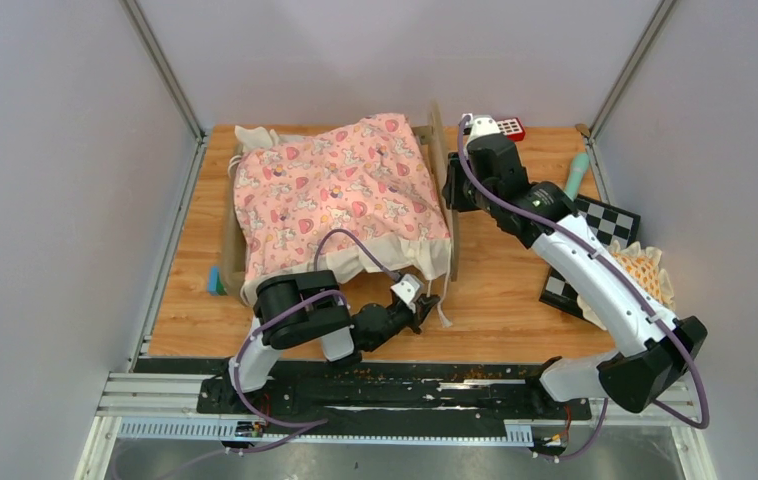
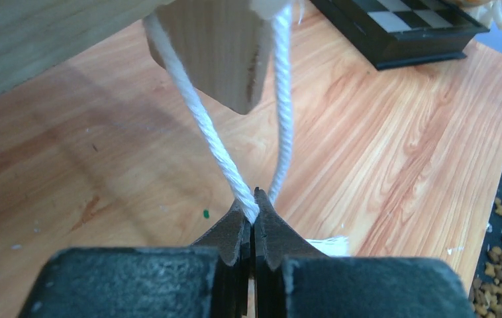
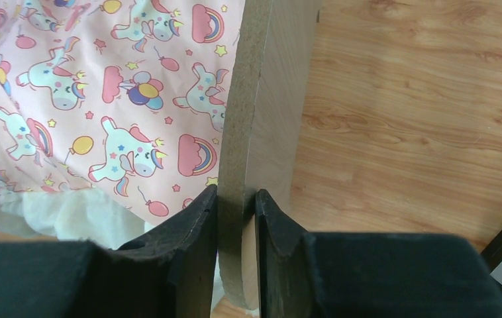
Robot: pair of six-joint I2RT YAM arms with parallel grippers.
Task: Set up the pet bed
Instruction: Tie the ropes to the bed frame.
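**Both arms hold the pet bed: one the headboard, one a cord**

The pet bed [image 1: 335, 195] stands in the back left part of the desk [image 1: 505, 310], and its pink unicorn quilt [image 3: 102, 99] is spread over it. The headboard [image 3: 261, 99] is at the bed's right end.

The right gripper [image 3: 237, 199] is closed on the top edge of the headboard, with one finger on the quilt side and one on the outer side. I think this grip is there to hold the bed steady while the other arm works. The right arm reaches far from its base at the near right corner. It runs diagonally to the back, and the wrist turns left toward the bed.

The left gripper [image 2: 253, 205] is fully closed and pinches a white cord [image 2: 202, 119] at its tips. The cord hangs in two strands on both sides of a wooden corner piece [image 2: 222, 53] of the bed, at its near right corner. The strand on the left looks tight, so the arm probably pulls on it, but I cannot tell what the cord is tied to. The left arm is folded low near the near edge, and its forearm points right toward that corner.

A checkered board [image 1: 600, 225] with an orange pillow [image 1: 640, 275] on it lies near the right edge, well apart from the bed.
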